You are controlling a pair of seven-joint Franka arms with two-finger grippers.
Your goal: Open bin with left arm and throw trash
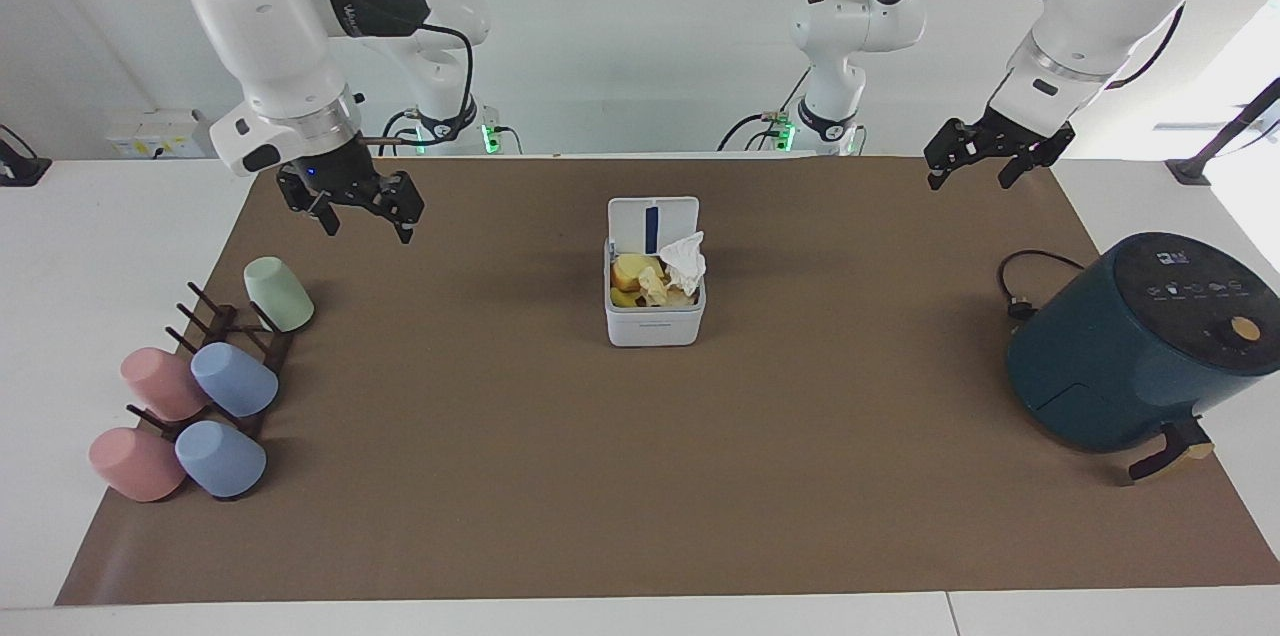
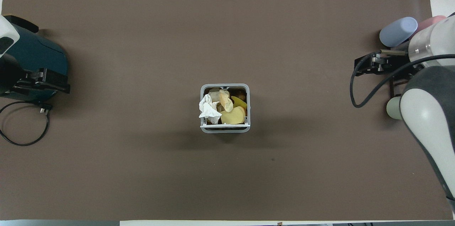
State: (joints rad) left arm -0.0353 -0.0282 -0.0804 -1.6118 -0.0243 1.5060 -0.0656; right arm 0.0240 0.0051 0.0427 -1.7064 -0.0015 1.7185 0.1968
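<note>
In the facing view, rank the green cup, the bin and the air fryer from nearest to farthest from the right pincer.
From the right pincer, raised over the mat at the right arm's end:
1. Green cup, on the cup rack just below it in that view.
2. Bin, mid-table, lid open, trash inside.
3. Air fryer, at the left arm's end of the table.

Teal air fryer [image 1: 1140, 346]; pastel cups [image 1: 190, 396] on rack; brown mat [image 1: 640, 476]

Right gripper [image 1: 352, 207] raised over the brown mat [image 1: 500, 476] toward the right arm's end, fingers spread, empty. Left gripper [image 1: 985, 161] raised above the table near the air fryer at the left arm's end, fingers apart, waiting.
</note>
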